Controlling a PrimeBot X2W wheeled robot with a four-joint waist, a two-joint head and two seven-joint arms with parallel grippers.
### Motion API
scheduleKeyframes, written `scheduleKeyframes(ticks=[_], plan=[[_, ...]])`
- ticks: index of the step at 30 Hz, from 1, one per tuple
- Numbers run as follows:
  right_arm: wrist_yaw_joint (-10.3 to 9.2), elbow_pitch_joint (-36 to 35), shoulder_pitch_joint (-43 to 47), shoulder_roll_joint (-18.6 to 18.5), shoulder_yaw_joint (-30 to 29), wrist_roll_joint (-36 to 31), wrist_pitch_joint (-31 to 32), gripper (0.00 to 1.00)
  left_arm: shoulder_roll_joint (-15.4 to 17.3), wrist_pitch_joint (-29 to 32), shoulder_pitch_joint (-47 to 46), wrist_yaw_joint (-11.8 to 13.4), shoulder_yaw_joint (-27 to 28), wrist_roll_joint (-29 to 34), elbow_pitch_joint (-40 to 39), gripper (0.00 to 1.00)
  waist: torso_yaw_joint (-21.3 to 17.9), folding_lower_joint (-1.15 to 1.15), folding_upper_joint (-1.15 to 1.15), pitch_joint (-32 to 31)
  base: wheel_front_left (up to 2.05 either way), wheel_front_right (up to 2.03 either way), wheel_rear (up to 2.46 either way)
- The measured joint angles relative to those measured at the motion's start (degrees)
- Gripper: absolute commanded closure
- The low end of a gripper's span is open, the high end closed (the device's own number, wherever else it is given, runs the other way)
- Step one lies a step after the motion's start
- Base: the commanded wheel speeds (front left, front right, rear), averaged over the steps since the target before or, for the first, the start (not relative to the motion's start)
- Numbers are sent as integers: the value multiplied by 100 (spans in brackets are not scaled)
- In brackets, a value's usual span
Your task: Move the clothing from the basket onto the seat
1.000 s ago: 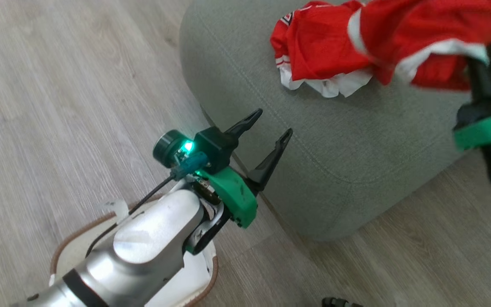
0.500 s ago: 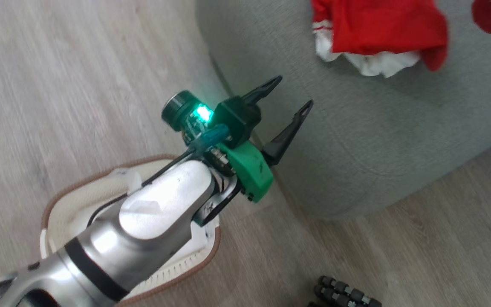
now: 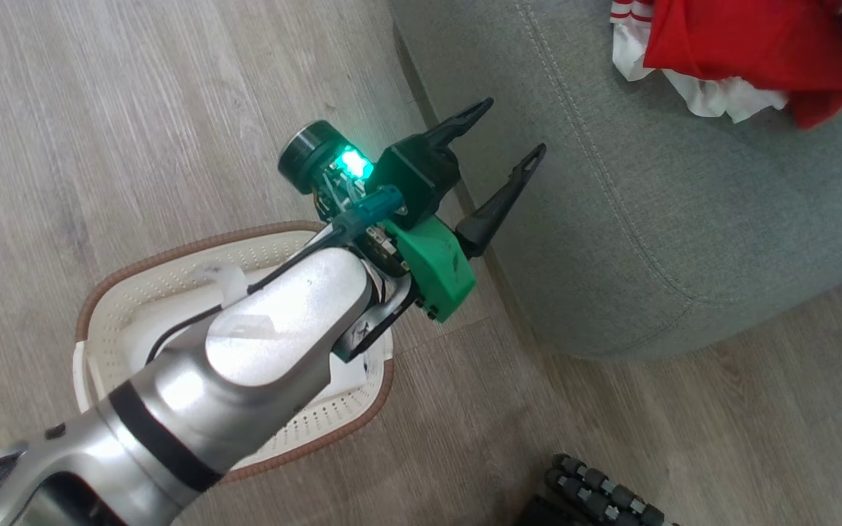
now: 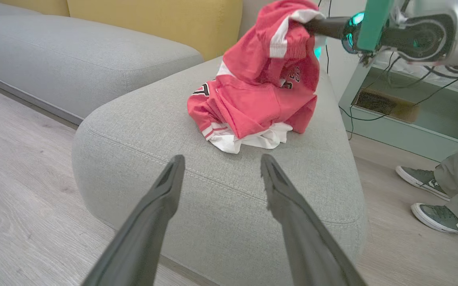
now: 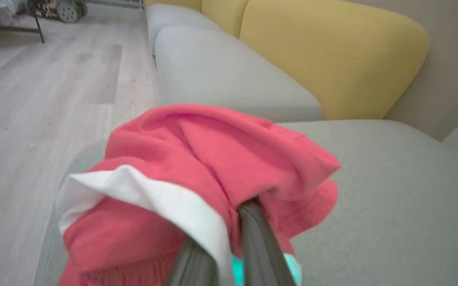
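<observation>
Pale wood-plank floor (image 3: 99, 109) — yellow back cushions (image 5: 332, 59) against a beige wall (image 5: 451, 59).

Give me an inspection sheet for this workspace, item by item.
Surface: grey-green seat, wood-look floor.
Job's things: basket on the floor, visible part empty; one red garment, its lower part heaped on the seat, its top held up.
Clutter: dark ribbed object at the floor's near edge, unidentified.
Tools: left tool open, empty, by the seat's corner; right tool shut on the red garment.
Cables: black cable along the left forearm; loose cables beside a pale green cabinet.
Surroundings: yellow backrests; a person's shoes nearby.
</observation>
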Motion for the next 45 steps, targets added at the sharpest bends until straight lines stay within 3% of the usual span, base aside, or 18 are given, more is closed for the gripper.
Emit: scheduleKeyframes(ticks=[8,14,15,16,17,18,27,33,40,45], plan=[[0,699,-194,22,1396,697,413,100,-33,-7,-21,1,-22,-3,87,0,34,-1,0,-80,0,0,0],[0,782,-269,-75,2138,1225,817,98,-49,-24,-18,2,-21,-7,147,0,34,-1,0,-213,0,0,0],[0,793,-287,-114,2237,1283,816,69,-49,-40,-15,2,-21,-9,162,0,33,-1,0,-239,0,0,0],[0,809,-318,-151,2331,1344,816,53,-48,-70,-7,2,-21,-31,172,0,32,-1,0,-272,0,0,0],[0,816,-341,-179,2414,1408,815,8,-48,-79,1,2,-21,-57,180,0,29,-1,0,-308,0,0,0],[0,823,-355,-209,2528,1446,815,0,-48,-98,11,2,-21,-75,185,0,25,-1,0,-346,0,0,0],[0,403,-343,-457,3642,1842,1059,0,-5,-323,453,41,31,-310,218,0,-73,-1,0,-890,0,0,0],[0,-196,-337,-842,4162,2079,738,0,129,-456,706,164,119,-425,138,0,-117,-1,0,-1320,0,0,0],[0,-880,-311,-1314,4322,2243,162,0,292,-588,1104,350,278,-546,-148,0,-42,-1,0,-1792,0,0,0],[0,-1349,-82,-1615,3807,2237,29,0,490,-624,1342,560,492,-604,-363,0,196,-1,0,-2012,0,0,0]])
